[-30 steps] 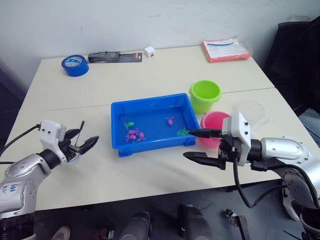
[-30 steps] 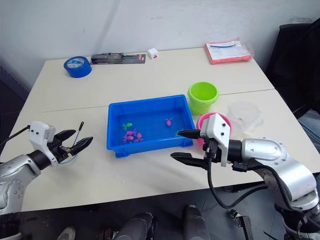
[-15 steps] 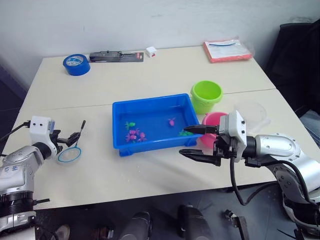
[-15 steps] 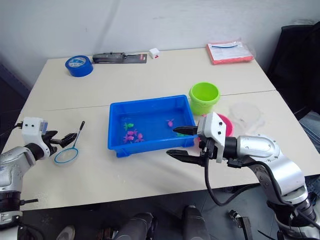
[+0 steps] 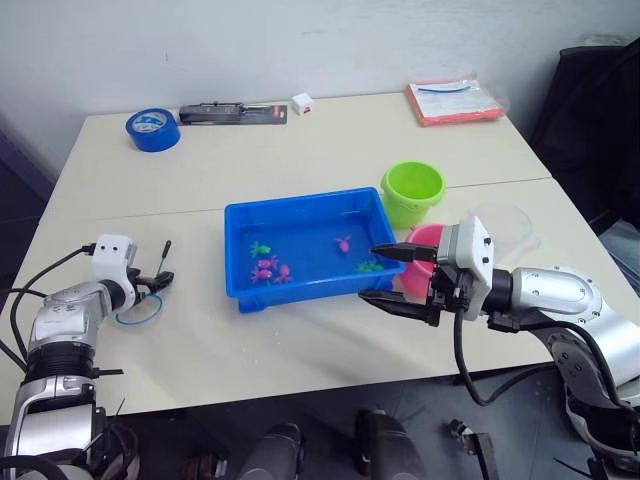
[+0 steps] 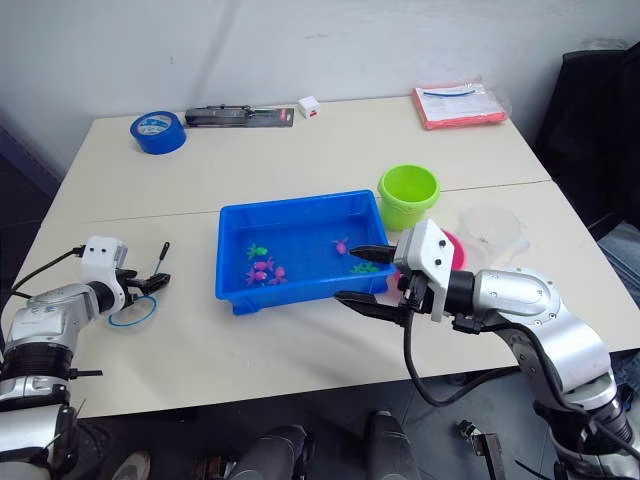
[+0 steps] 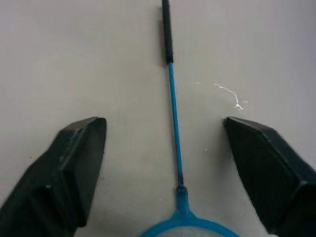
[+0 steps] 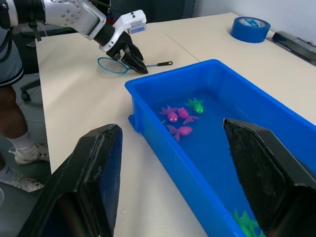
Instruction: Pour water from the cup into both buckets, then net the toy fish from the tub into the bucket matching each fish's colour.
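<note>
Nearest, the left hand (image 7: 168, 168) hangs over the small blue-rimmed net (image 5: 140, 305), which lies flat on the pale table (image 5: 300, 130). Its two black fingers are spread wide either side of the thin shaft and hold nothing, so the net is not yet picked up. The right hand (image 5: 392, 275) hovers at the near right corner of the shallow bright blue plastic tub (image 5: 235, 215), fingers wide apart and empty. Inside the tub, the tiny pink and green toy fish (image 5: 268, 268) sit in water, none netted, as far as I can see. Just beyond the right hand stand the pink bucket (image 5: 428, 240) and, behind it, the lime green bucket (image 5: 410, 185). The clear plastic measuring cup (image 5: 505, 222) rests beside them. Whether the buckets hold water I cannot tell. My guess is that the pouring is over and all the netting remains.
</note>
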Motion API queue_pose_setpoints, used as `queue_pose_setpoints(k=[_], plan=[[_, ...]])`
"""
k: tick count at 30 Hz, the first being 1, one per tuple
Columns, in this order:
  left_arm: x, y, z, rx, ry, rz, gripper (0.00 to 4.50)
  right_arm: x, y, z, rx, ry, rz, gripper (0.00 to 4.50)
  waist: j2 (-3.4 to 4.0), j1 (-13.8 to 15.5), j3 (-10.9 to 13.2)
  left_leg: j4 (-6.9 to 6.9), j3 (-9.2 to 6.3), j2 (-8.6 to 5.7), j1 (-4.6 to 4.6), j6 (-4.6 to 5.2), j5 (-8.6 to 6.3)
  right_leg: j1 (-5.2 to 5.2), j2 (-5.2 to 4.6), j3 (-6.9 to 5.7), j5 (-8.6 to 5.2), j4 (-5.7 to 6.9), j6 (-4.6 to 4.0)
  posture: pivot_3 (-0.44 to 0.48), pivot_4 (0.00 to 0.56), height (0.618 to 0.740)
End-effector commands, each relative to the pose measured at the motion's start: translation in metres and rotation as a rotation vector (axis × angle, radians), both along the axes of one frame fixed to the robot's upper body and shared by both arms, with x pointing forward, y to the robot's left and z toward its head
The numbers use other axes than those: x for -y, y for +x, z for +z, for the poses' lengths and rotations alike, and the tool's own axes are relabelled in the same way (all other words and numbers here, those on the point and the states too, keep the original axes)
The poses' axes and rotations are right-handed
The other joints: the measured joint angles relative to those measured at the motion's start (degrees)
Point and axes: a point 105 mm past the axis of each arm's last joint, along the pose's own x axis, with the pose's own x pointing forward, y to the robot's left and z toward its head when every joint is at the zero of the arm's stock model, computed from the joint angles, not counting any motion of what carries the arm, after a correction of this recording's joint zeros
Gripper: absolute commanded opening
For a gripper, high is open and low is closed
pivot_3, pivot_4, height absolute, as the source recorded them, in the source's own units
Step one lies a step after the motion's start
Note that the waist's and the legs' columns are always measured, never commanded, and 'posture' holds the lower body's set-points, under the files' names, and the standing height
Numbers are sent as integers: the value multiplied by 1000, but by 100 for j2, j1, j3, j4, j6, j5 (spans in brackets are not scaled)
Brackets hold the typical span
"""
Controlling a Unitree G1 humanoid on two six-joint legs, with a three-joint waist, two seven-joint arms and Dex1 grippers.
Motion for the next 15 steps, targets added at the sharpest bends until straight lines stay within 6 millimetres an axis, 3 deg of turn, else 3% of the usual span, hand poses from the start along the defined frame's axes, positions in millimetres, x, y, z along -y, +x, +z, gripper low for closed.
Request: queue_pose_setpoints(k=[1, 5, 6, 14, 15], plan=[[-1, -7, -14, -58, 14, -3, 1948, -2, -6, 8, 36, 6, 12, 4500, 0, 0, 0, 0, 0, 0, 1, 0, 0, 1, 0, 0, 0, 0, 0, 0, 150, 740], [-4, -11, -15, -66, 10, 8, 255, -1, -6, 7, 34, 4, 9, 4500, 0, -7, 0, 0, 1, 0, 4, 0, 0, 4, 0, 2, 0, 1, 0, 0, 150, 740], [-4, -11, -15, -66, 10, 9, 43, -2, -6, 7, 33, 4, 9, 4500, 0, -5, 0, 0, 1, 0, 5, 0, 0, 4, 0, 2, 0, 1, 0, 0, 150, 740], [-6, -13, -8, -28, -11, 2, 43, -3, -5, 6, 23, 0, 16, 4500, 0, -12, 0, 0, 1, 0, 5, 0, 0, 4, 1, 2, 0, 1, 0, 0, 150, 740], [-10, -13, 1, 9, -9, 11, 43, -3, -6, 5, 22, -2, 15, 4500, 0, -14, 0, -1, 1, 0, 4, 0, 0, 4, 1, 2, 0, 0, 0, 0, 150, 740]])
